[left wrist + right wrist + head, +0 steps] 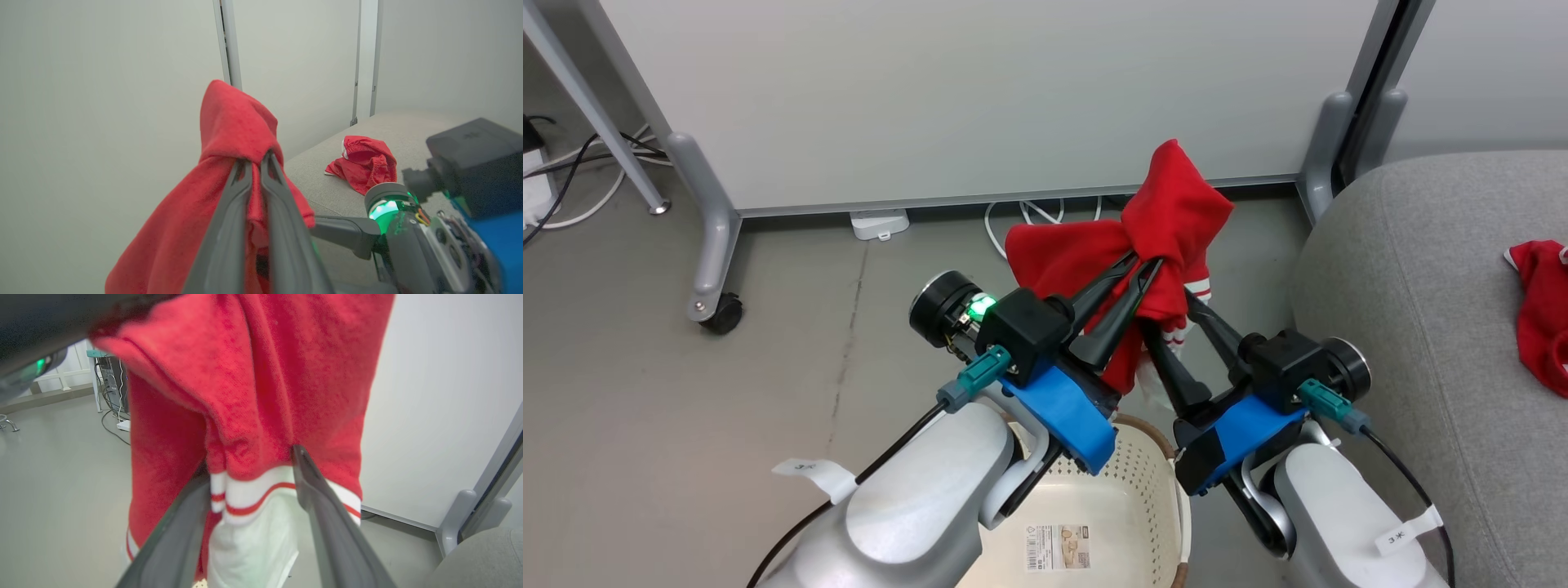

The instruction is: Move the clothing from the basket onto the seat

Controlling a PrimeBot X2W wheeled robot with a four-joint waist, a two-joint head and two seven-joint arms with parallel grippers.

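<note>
Head view showed the left gripper (1147, 261) closed tight on a bunched fold of the red garment (1176, 204), which was lifted clear above the laundry basket (1143, 482). The left wrist view confirmed it: both fingers pressed together with red fabric pinched between them (256, 160), a peak of cloth standing above the tips and the rest draping down.

The right gripper (1170, 312) sat just below and beside the left, its 2 fingers spread. In the right wrist view they straddled the hanging lower part of the garment (261, 375) at the white, red-striped cuff (253, 498); the jaws stood apart and no pinch was evident.

The garment's long axis ran roughly vertical, hanging from the left-hand pinch.

The grey couch (1413, 269) lay to the robot's right of the held garment, well apart from it, with bare floor between. The right arm was the nearer to it. 1 second red garment (1539, 310) already lay on the cushion.

Judgement: the carry would have to go rightward and clear the couch's rounded edge before release. The visible part of the basket's base held no clothing.
</note>
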